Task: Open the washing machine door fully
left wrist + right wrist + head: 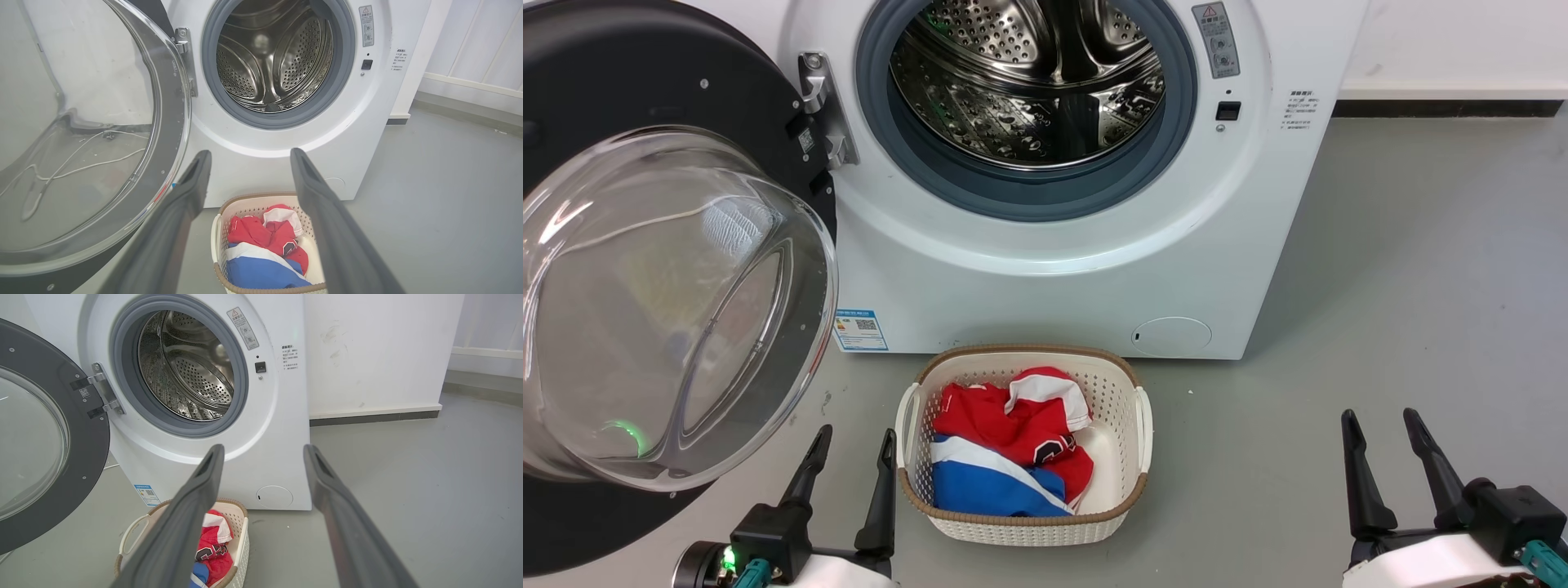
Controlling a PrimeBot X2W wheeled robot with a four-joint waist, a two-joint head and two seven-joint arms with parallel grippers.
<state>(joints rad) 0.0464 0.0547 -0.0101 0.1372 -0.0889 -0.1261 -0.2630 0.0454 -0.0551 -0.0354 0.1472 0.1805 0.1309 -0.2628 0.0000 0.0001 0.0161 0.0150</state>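
Hanging wide open left of the washing machine, the washing machine door shows black rim, bulging clear glass (reflections inside); left gripper and right gripper gape, empty.

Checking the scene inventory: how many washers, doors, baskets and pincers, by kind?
Washing machine: 1
Washing machine door: 1
Laundry basket: 1
Pincers: 2, left pincer and right pincer, both open
Total: 5
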